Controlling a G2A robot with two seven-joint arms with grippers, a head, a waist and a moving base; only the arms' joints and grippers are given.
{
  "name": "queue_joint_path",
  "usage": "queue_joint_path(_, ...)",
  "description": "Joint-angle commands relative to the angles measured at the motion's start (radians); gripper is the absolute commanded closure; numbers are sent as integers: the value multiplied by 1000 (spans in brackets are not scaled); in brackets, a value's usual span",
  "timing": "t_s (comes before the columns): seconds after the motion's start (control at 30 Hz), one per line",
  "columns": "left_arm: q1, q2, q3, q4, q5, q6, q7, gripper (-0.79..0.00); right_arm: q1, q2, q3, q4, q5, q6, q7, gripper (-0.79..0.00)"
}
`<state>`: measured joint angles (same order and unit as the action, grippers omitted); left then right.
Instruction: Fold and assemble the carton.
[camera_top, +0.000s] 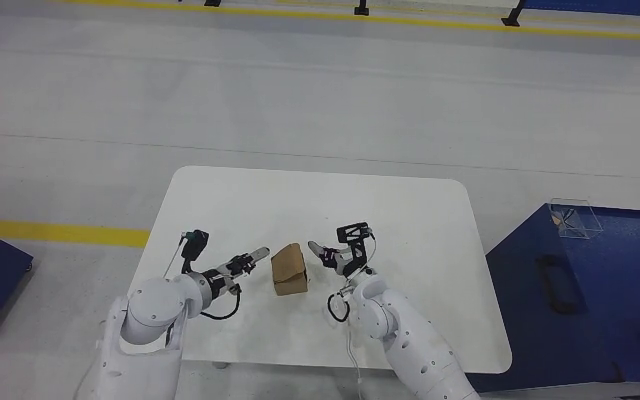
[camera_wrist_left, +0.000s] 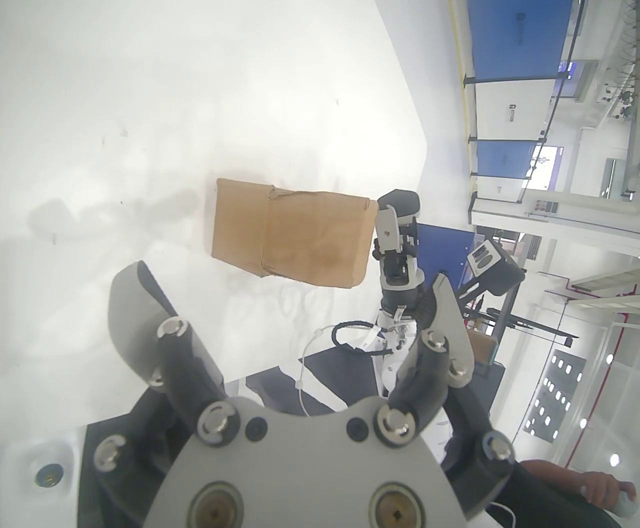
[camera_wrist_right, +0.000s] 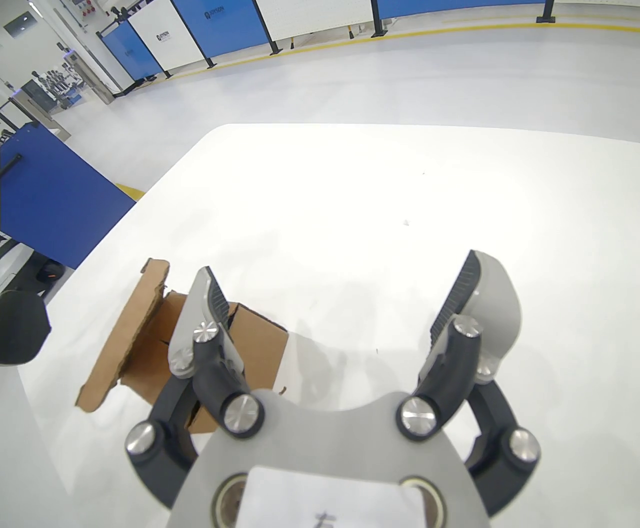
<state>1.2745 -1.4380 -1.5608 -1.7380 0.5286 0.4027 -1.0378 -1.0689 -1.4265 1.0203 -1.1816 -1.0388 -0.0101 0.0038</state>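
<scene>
Top view: small brown cardboard carton (camera_top: 289, 269) set on white table (camera_top: 420, 210) near middle, directly between both arms. One side faced by left gripper (camera_top: 262, 253), opposite side by right gripper (camera_top: 316, 248). Both placed just beside carton, contact not discernible. Jaws of each spread wide, nothing held. Loose flap (camera_wrist_right: 125, 330) seen raised on side farther from right gripper, so judged nearer left gripper. Carton judged only partly assembled. Flap closure best made from left, bracing from right.

White table (camera_top: 420, 210); blue cabinet (camera_top: 600, 300) beside it; yellow floor line (camera_top: 70, 234).
</scene>
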Motion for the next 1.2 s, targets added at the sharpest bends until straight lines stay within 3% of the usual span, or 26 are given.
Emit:
queue_joint_path(0.0, 13, 1, 10, 23, -27, -44, 22, -785, -7, 3, 5, -7, -9, -13, 9, -785)
queue_joint_path(0.13, -14, 0, 40, 107, -28, -81, 124, -773, -22, 4, 30, -31, 11, 10, 7, -785)
queue_joint_path(0.17, -20, 0, 52, 129, -20, -93, 138, -699, -23, 3, 31, -36, 11, 16, 8, -785)
queue_joint_path(0.27, -48, 0, 94, 192, 21, -85, 181, -653, -29, 3, 32, -45, 4, 16, 3, -785)
queue_joint_path(0.33, -71, 0, 120, 230, 31, -77, 182, -493, -32, 3, 32, -48, -9, 16, 0, -785)
queue_joint_path(0.37, -80, -1, 128, 245, 33, -71, 185, -471, -34, 3, 31, -49, -12, 16, -1, -785)
queue_joint_path(0.77, -90, 9, 142, 267, -38, -96, 181, -536, -35, -8, 5, -43, -50, 38, 7, -785)
queue_joint_path(1.0, -87, 13, 166, 274, -64, -101, 188, -489, -24, -16, -5, -25, -58, 58, 11, -785)
queue_joint_path(1.13, -86, 15, 179, 279, -84, -112, 195, -554, -21, -19, -2, -19, -60, 67, 4, -785)
queue_joint_path(1.17, -86, 15, 179, 278, -91, -116, 201, -539, -21, -20, 0, -18, -59, 66, 6, -785)
